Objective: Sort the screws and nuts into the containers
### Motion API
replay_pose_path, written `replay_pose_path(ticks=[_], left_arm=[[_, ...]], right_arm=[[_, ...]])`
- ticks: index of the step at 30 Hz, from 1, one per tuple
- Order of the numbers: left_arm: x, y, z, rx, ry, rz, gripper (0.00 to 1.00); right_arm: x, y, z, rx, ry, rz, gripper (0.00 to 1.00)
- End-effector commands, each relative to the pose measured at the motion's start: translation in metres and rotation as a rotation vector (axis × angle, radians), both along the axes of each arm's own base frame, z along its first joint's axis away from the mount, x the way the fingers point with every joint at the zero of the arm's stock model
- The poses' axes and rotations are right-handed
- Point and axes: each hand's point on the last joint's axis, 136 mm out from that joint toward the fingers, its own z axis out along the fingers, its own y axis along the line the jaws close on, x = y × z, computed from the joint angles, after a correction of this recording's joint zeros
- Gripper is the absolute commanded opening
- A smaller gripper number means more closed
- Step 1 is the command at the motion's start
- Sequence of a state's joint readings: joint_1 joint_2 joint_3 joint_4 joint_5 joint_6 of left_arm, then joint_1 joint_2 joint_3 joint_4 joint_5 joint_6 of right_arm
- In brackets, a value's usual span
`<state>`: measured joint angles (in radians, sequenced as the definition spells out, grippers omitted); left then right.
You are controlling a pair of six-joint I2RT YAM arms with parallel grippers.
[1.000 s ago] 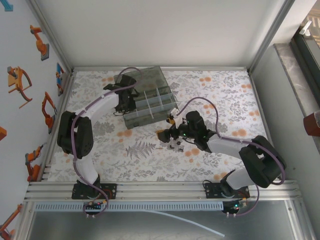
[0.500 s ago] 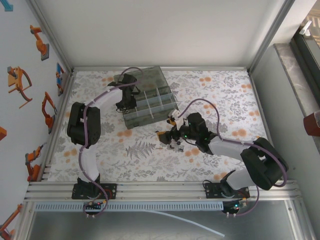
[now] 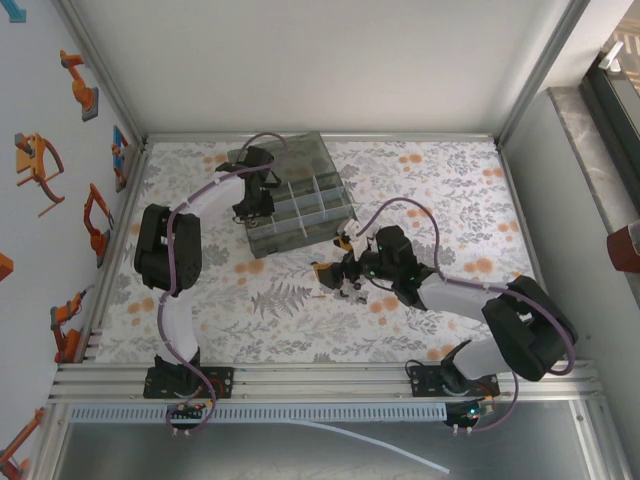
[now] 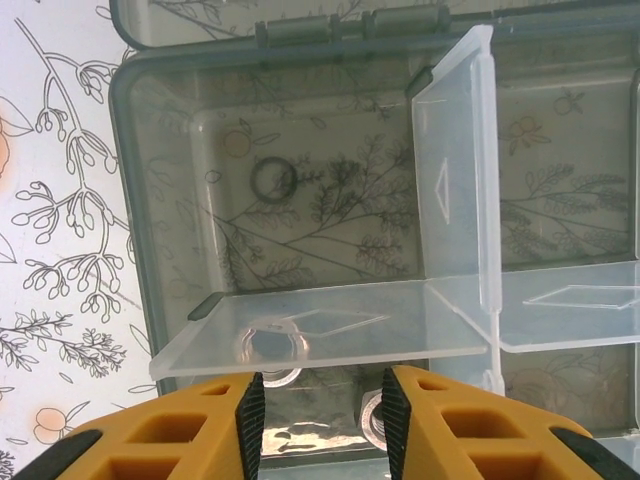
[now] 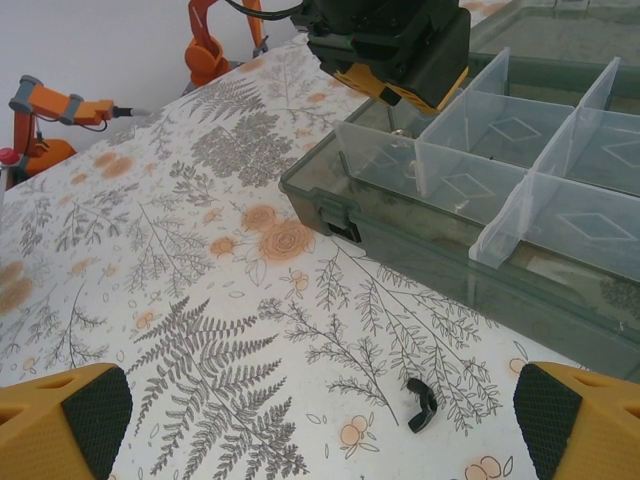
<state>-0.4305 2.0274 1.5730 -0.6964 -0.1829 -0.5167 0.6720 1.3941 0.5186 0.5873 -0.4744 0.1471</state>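
**Floral cloth, grey box, both claws parted**

Floral cloth (image 3: 450, 190) covers the table, and the box (image 3: 300, 205) lies open on its far left part. My left claw (image 4: 322, 400) hangs over the box's end compartment (image 4: 340, 230), its fingers a narrow gap apart and holding nothing. A ring nut (image 4: 272, 180) lies on that compartment's floor. My right claw (image 5: 320, 410) hovers over the cloth just beside the box, spread wide and empty. A black wing nut (image 5: 421, 404) lies on the cloth under the gap between its fingers.
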Motion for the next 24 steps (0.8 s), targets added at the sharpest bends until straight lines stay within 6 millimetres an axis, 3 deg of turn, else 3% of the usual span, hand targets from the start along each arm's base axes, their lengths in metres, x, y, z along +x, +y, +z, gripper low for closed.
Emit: replay_pose_path(ticks=[1,5,9,12,16,19,24], left_arm=[[-0.001,-0.019,0.023,-0.013,-0.051,-0.064,0.36],[-0.016,-0.052,0.05,-0.009,-0.12,-0.168,0.39],[-0.044,-0.11,0.058,-0.11,-0.103,-0.327,0.41],[-0.07,-0.153,0.052,-0.198,-0.046,-0.428,0.42],[-0.106,-0.208,0.042,-0.283,0.047,-0.524,0.41],[-0.129,-0.243,0.036,-0.285,0.096,-0.581,0.42],[-0.157,-0.287,0.011,-0.332,0.192,-0.63,0.42]], right_arm=[[-0.003,-0.003,0.013,0.012,-0.064,-0.005,0.99],[0.005,-0.022,0.014,-0.031,-0.052,-0.122,0.99],[-0.001,-0.049,0.014,-0.079,-0.007,-0.21,0.99],[-0.012,-0.073,0.011,-0.1,0.042,-0.291,0.99],[-0.029,-0.109,-0.012,-0.159,0.181,-0.415,1.0],[-0.05,-0.12,-0.023,-0.151,0.255,-0.417,0.99],[-0.07,-0.131,-0.009,-0.068,0.23,-0.417,0.99]])
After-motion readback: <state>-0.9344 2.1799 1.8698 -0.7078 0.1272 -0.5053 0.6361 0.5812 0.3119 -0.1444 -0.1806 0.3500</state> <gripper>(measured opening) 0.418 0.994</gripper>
